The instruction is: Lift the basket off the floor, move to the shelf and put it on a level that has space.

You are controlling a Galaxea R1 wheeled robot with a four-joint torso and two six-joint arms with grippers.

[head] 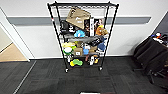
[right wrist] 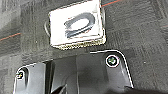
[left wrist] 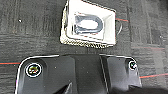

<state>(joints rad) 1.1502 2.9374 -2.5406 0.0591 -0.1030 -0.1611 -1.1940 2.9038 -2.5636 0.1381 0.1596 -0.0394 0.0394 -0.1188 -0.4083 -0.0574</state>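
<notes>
The basket (left wrist: 109,25) sits on the floor (head: 50,77), cream-white with a woven side, and I look down on it from above. A dark U-shaped thing (left wrist: 87,23) lies inside it. In the right wrist view the same basket (right wrist: 56,37) lies just beyond the robot's dark plate, with the U-shaped thing (right wrist: 78,25) in it. Both wrists hang above the basket, apart from it. The shelf (head: 82,37), a tall black wire rack on casters, stands ahead against the white wall. Its top level (head: 82,5) looks bare; the lower tiers are packed with boxes and toys.
Dark chairs and draped dark things (head: 152,55) crowd the right side. A doorway at the left opens onto tan wooden floor (head: 10,53). Open carpet lies between me and the rack. Thin red lines (left wrist: 152,75) cross the carpet.
</notes>
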